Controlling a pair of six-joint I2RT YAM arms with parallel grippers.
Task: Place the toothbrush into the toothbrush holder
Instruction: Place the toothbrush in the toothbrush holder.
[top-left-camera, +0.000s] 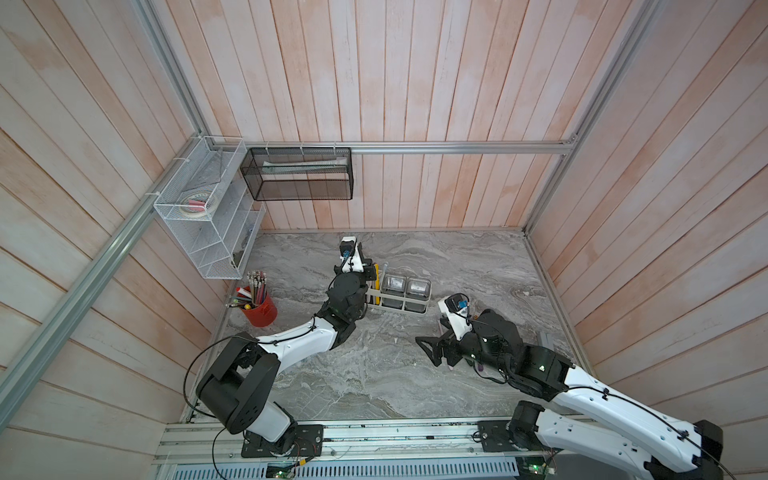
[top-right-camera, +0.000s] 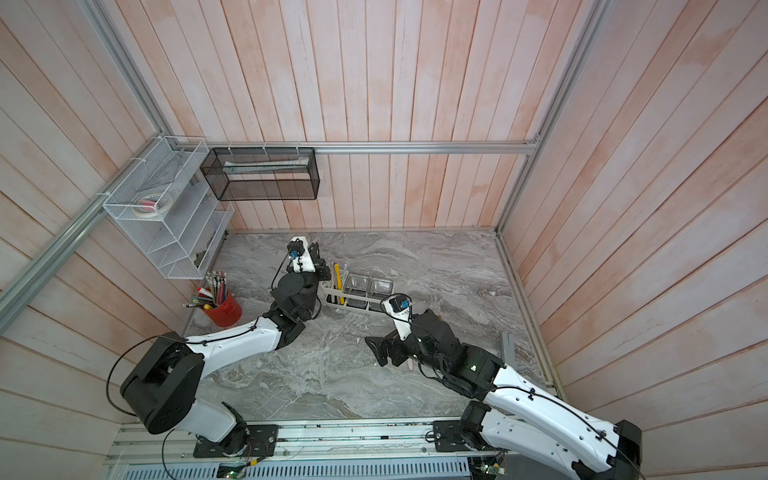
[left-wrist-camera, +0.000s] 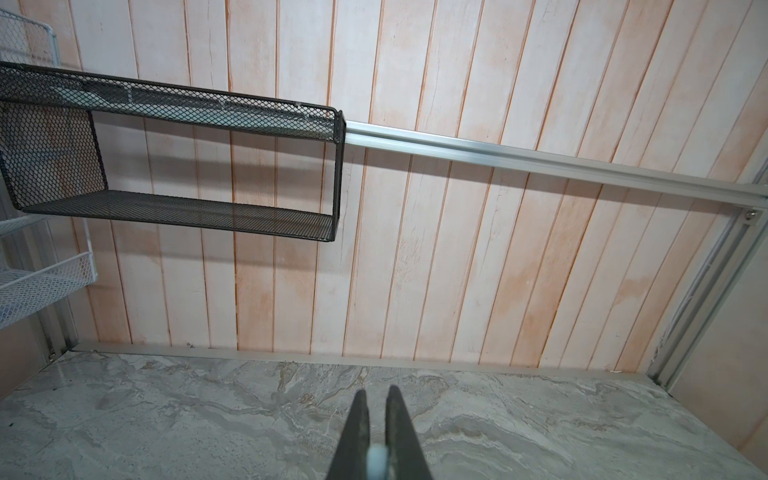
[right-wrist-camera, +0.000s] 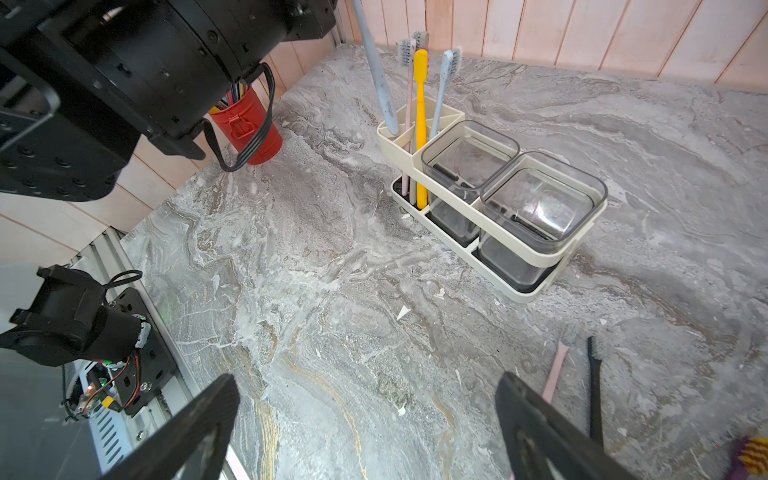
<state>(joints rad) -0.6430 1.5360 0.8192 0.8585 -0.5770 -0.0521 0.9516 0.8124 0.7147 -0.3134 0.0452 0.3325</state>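
The toothbrush holder (right-wrist-camera: 552, 259) is a cream oblong caddy with two clear square cups, standing mid-table in both top views (top-left-camera: 399, 309) (top-right-camera: 353, 306). Its slotted end holds yellow (right-wrist-camera: 421, 124), pink and light blue brushes. A grey-blue toothbrush (right-wrist-camera: 376, 70) stands with its lower end in the end slot, its top rising out of the right wrist view. My left gripper (top-left-camera: 370, 268) (left-wrist-camera: 377, 392) hovers over that slotted end, shut on this toothbrush, which shows pale between the jaws (left-wrist-camera: 377, 457). My right gripper (right-wrist-camera: 369, 382) (top-left-camera: 436, 351) stands open and empty over bare table, in front of the holder.
A pink toothbrush (right-wrist-camera: 555, 374), a black one (right-wrist-camera: 595, 386) and a purple-and-yellow brush (right-wrist-camera: 748, 459) lie on the table by my right gripper. A red cup of pencils (top-left-camera: 259, 307) stands at the left. A white wire rack (top-left-camera: 208, 216) and a black mesh shelf (top-left-camera: 299, 174) hang on the walls.
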